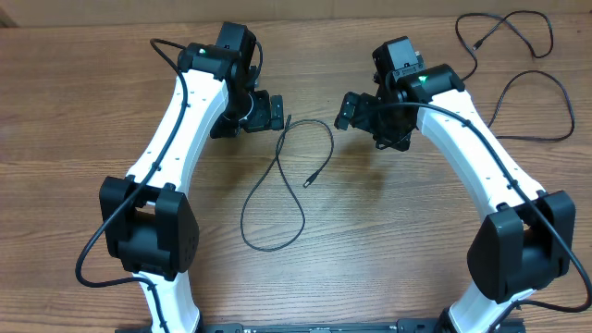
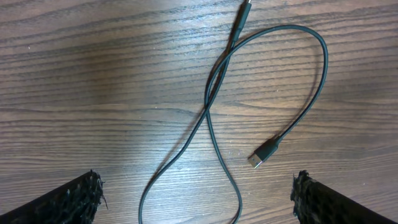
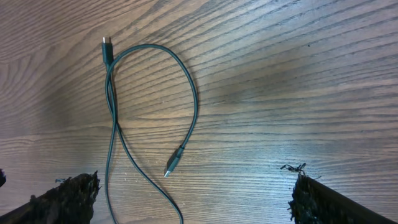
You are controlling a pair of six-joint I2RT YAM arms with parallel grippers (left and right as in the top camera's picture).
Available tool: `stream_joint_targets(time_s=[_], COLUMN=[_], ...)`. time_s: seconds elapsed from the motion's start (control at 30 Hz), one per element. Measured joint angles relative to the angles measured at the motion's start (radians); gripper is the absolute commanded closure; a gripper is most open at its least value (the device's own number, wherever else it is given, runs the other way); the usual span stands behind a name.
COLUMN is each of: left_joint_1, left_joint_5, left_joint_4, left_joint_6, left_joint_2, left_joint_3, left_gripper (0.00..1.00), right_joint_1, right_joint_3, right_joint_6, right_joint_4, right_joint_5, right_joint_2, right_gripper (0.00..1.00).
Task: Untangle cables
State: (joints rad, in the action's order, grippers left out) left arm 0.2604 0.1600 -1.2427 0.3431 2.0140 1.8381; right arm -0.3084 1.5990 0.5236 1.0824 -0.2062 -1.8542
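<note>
Here, one looped cable [image 2: 207,111] lies between two released, empty grippers, the left gripper [image 1: 280,111] and right gripper [image 1: 344,109].

Counter [image 1: 370,240]: brown wood, dark wavy grain running along its length, filling every view. Surface slightly glossy and unevenly lit. Wrist views show a soft pale sheen of reflected light across the counter's boards.

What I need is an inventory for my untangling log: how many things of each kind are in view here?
White-and-black robot arms: 2 (left arm, right arm)
Thin black cables: at least 2 (one looped cable lying mid-table; separate loose strands at the far right corner, and I cannot tell if those are one cable or more)
Total: at least 4
</note>
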Motion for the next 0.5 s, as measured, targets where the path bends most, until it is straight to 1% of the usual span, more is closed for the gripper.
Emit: stream_joint_targets(time_s=[0.07, 0.13, 0.17, 0.2, 0.23, 0.37, 0.5], left_joint_1=[0.0, 0.0, 0.0, 0.0, 0.0, 0.0, 0.0], left_joint_5=[0.0, 0.0, 0.0, 0.0, 0.0, 0.009, 0.089], left_joint_4=[0.0, 0.0, 0.0, 0.0, 0.0, -0.003, -0.035], left_joint_6=[-0.003, -0.003, -0.003, -0.003, -0.003, 0.017, 0.052], left_joint_2=[0.0, 0.0, 0.0, 0.0, 0.0, 0.0, 0.0], left_joint_3=[0.0, 0.0, 0.0, 0.0, 0.0, 0.0, 0.0], left_gripper=[0.01, 0.0, 0.0, 0.0, 0.0, 0.0, 0.0], right_joint_1=[0.0, 0.0, 0.0, 0.0, 0.0, 0.0, 0.0], right_joint_3=[0.0, 0.0, 0.0, 0.0, 0.0, 0.0, 0.0], right_joint_6=[0.0, 0.003, 0.003, 0.001, 0.002, 0.0, 0.0], right_joint_4=[-0.001, -0.011, -0.017, -0.023, -0.027, -0.053, -0.092], right_joint_5=[-0.004, -0.008, -0.012, -0.014, -0.015, -0.018, -0.018], right_joint_2=[0.0, 0.0, 0.0, 0.0, 0.0, 0.0, 0.0], right_gripper=[0.07, 0.09, 0.08, 0.04, 0.02, 0.0, 0.0])
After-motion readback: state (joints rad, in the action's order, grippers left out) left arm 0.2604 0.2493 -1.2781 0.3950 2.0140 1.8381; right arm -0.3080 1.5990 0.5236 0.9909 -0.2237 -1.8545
